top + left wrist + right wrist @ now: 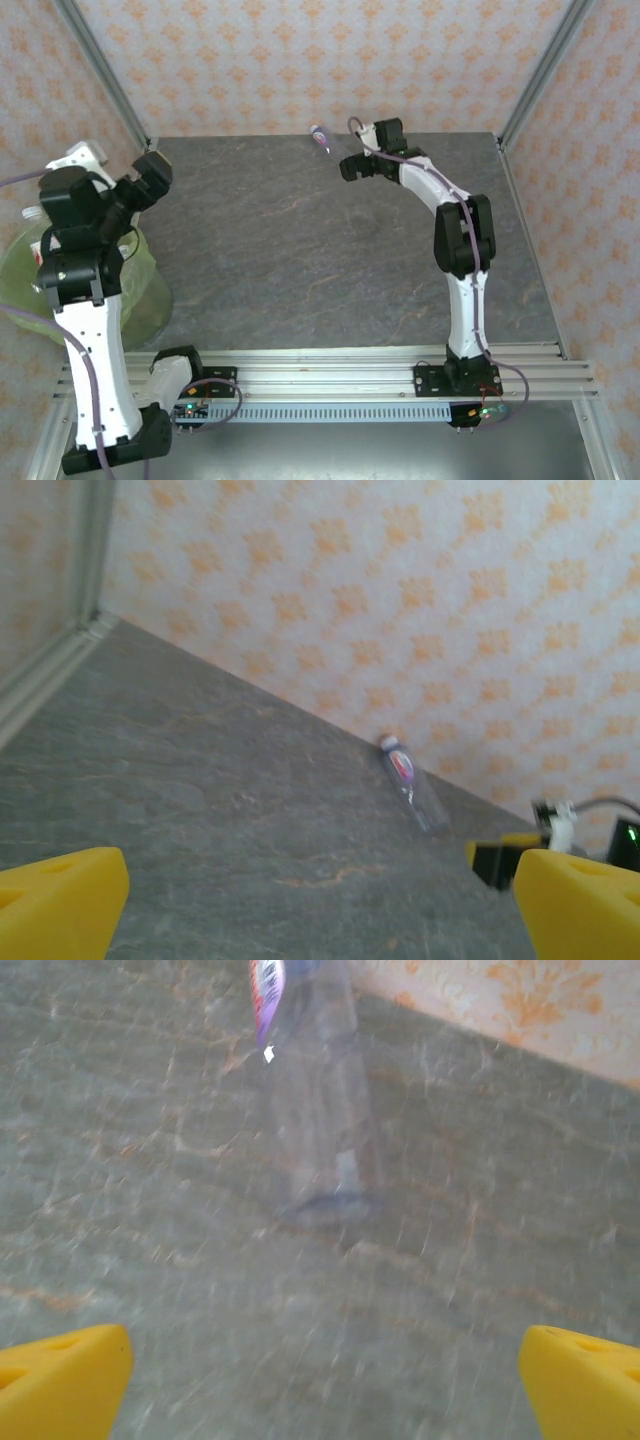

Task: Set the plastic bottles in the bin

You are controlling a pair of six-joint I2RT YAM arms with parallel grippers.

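Now we are holding our right gripper (320,1388) spread wide and empty; just ahead, a clear smooth plastic bottle (318,1120) is lying on the veined stone table (130,1220). Our left gripper (320,900), likewise spread, is hanging near the round green-bagged bin (150,295).

Top camera looks down from six o'clock over the whole table (300,260). Both wrist cameras face the bottle (410,785) at twelve o'clock, the right from closest.

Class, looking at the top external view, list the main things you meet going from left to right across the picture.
bin → left gripper → plastic bottle → right gripper
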